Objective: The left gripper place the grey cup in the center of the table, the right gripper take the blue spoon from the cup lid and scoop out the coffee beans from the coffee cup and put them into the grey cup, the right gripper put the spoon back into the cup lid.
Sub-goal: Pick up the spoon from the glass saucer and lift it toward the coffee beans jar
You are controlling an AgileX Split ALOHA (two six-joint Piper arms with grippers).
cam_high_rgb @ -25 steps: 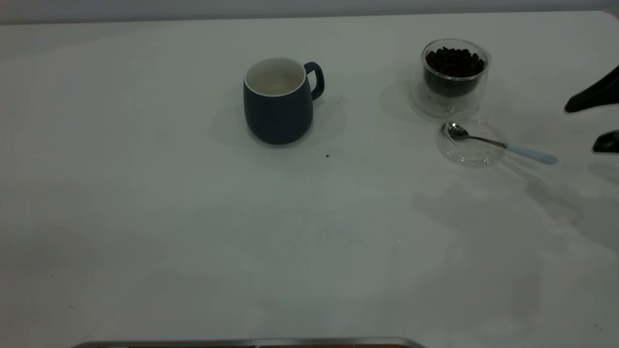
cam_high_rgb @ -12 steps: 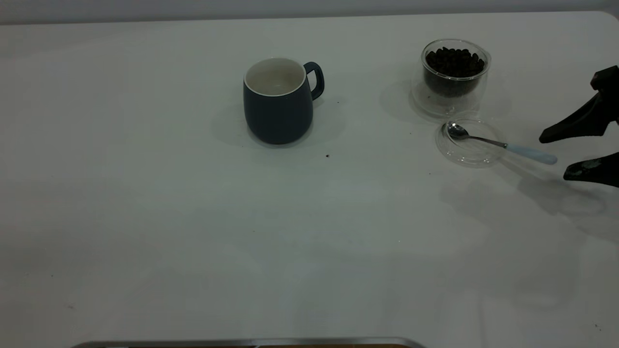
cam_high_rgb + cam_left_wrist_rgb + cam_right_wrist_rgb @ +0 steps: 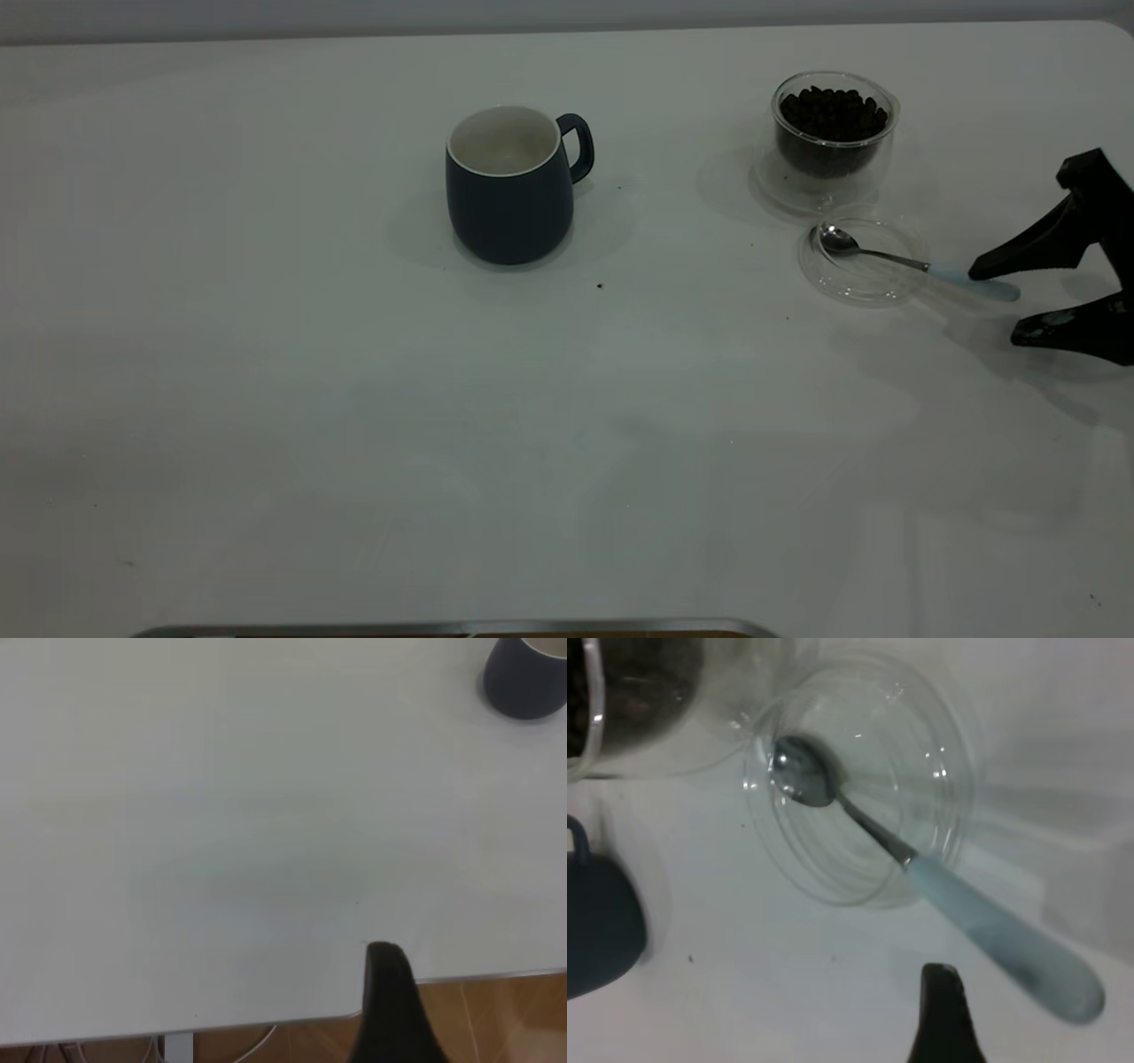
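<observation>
The grey cup (image 3: 509, 186) stands upright mid-table, handle to the right; its edge also shows in the right wrist view (image 3: 598, 926). The coffee cup (image 3: 833, 142) holds coffee beans (image 3: 833, 113). In front of it lies the cup lid (image 3: 864, 263) with the blue spoon (image 3: 921, 264) resting in it, the handle sticking out to the right. My right gripper (image 3: 997, 304) is open at the handle's end, its upper fingertip over the middle of the handle. The right wrist view shows the spoon (image 3: 992, 935), the lid (image 3: 943, 771) and one finger (image 3: 943, 1014) beside the handle. One finger (image 3: 387, 988) of my left gripper hovers over the table's edge.
The white table (image 3: 266, 399) stretches wide to the left and front of the cup. A dark speck (image 3: 600, 286) lies in front of the grey cup. A metal strip (image 3: 461, 627) runs along the near edge. Wooden floor (image 3: 505, 1019) shows past the table edge.
My right gripper has come in from the right edge and dropped lower, staying open, until its fingertips flank the end of the spoon handle. Cups, lid and spoon have not moved.
</observation>
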